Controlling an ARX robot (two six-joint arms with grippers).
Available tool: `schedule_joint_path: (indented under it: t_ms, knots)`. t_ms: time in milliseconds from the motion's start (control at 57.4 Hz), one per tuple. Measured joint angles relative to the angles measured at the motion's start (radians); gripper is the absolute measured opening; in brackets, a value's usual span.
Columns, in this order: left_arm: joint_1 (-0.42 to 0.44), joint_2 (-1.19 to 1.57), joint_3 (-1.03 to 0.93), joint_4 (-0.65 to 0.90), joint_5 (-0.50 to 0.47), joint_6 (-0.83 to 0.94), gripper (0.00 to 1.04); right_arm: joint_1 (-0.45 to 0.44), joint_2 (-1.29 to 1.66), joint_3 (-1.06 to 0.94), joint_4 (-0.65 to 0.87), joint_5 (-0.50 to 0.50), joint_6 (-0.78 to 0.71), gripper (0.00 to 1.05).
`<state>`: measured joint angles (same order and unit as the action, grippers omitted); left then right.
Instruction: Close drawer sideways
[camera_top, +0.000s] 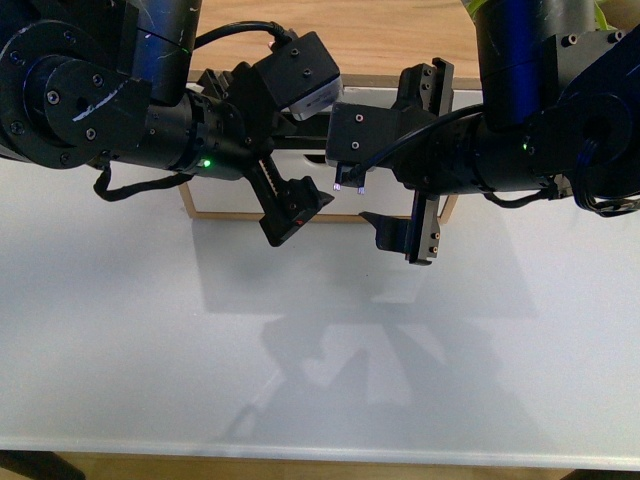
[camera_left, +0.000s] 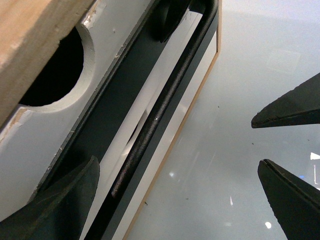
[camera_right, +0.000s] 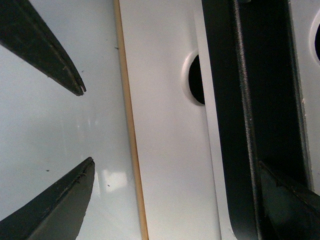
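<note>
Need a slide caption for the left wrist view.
Left gripper, open, near the drawer front's black bar handle and notch.

We have open worktop (camera_top: 320, 400) across the whole lower frame; only the drawer (camera_top: 222, 200) bars the upper centre

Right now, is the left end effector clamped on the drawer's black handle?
No, the left end effector is open, fingers spread far wider than the handle.

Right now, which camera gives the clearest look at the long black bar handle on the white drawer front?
The left wrist view: the long black bar handle runs diagonally across the frame, one bent end showing. The right wrist view crops it to a straight stretch. In the front view the robot's black arms hide most of it.
</note>
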<state>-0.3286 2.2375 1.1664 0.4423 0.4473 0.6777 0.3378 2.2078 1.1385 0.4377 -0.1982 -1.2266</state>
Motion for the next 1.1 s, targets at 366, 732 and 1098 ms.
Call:
schedule_joint_path:
  t_ms: [366, 732, 1098]
  knots:
    - [0.003, -0.007, -0.012, 0.019, 0.002, -0.031, 0.96, -0.003, -0.005, -0.02, 0.029, -0.001, 0.014, 0.96]
    - [0.033, -0.253, -0.284, 0.171, 0.019, -0.167, 0.96, -0.054, -0.231, -0.272, 0.148, 0.018, 0.129, 0.96]
    - [0.227, -0.694, -0.619, 0.35, -0.031, -0.538, 0.96, -0.048, -0.663, -0.679, 0.377, 0.115, 0.52, 0.96]
